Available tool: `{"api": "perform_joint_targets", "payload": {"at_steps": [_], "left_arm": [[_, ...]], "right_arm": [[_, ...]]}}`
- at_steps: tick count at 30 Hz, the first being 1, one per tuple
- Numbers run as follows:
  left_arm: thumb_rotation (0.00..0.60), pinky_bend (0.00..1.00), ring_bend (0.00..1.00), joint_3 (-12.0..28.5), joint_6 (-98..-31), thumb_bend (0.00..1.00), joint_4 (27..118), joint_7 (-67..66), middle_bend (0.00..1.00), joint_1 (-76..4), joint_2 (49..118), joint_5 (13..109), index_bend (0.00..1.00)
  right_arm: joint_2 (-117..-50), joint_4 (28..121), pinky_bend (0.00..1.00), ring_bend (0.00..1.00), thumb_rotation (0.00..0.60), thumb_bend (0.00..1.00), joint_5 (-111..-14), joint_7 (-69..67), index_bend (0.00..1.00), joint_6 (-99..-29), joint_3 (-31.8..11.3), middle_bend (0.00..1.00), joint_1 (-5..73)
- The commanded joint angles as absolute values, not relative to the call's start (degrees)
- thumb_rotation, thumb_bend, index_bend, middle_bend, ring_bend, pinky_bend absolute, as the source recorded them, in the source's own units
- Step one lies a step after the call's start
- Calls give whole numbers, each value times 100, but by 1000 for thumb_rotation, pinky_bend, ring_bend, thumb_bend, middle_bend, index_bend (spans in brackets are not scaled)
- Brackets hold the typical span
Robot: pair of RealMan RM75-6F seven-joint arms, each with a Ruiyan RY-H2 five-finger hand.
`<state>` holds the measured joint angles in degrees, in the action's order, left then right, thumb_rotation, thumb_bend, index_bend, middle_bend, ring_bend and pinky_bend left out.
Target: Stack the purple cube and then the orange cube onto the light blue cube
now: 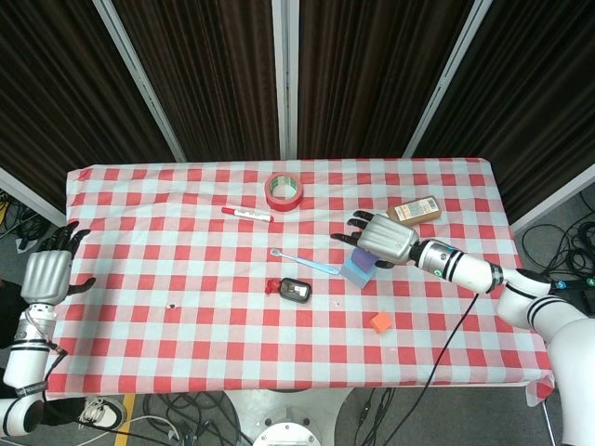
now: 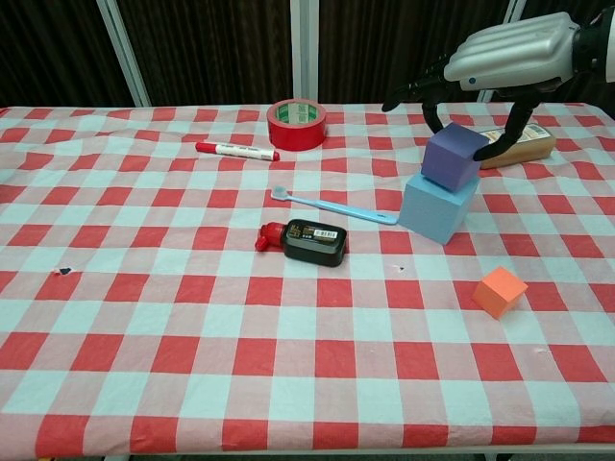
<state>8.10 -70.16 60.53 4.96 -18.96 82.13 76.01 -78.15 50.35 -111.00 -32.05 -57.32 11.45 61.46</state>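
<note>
My right hand (image 2: 509, 60) grips the purple cube (image 2: 454, 156) from above, thumb on its right side and fingers (image 2: 430, 112) down its far left side. The cube sits tilted on top of the light blue cube (image 2: 437, 207), right of the counter's (image 2: 144, 317) middle. The orange cube (image 2: 500, 292) lies apart on the cloth, nearer and to the right. My left hand (image 1: 46, 275) hangs at the far left edge of the counter, fingers spread, holding nothing. A blue toothbrush (image 2: 333, 206) lies just left of the stack.
</note>
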Motion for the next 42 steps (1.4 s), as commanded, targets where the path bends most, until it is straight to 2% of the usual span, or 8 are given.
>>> {"api": "perform_joint_targets", "payload": {"at_steps": [1,14,22,27,35,42], "left_arm": [[600,239,132,809,-7003,211,6037,511,198,-1903,8219,7604,227],[600,239,132,817,-6956,211,5960,528,198,-1920,8260,7587,227],[600,239,132,831,-6950,211,5922,558,197,-1924,8272,7578,227],[600,239,132,834,-6941,210,5907,591,197,-1926,8274,7579,228],[600,239,132,832,-6968,210,5923,631,197,-1929,8261,7612,228],[600,239,132,852,-7048,211,5975,632,197,-1912,8230,7626,227]], "right_arm": [[-7858,4977,136,137,600,164,-11123,-3296,69,-5720,1205,454,6189],[-7999,4715,138,137,600,162,-11125,-3525,69,-5784,1360,454,6273],[-8131,4526,142,137,600,124,-11095,-3636,64,-5676,1437,447,6339],[-8087,4525,143,112,600,2,-11154,-3776,0,-5651,1549,351,6420],[-7775,4864,105,4,600,0,-11085,-3612,0,-5802,1495,172,6485],[-7090,5980,66,0,600,0,-10810,-2689,0,-6102,1045,155,6499]]}}
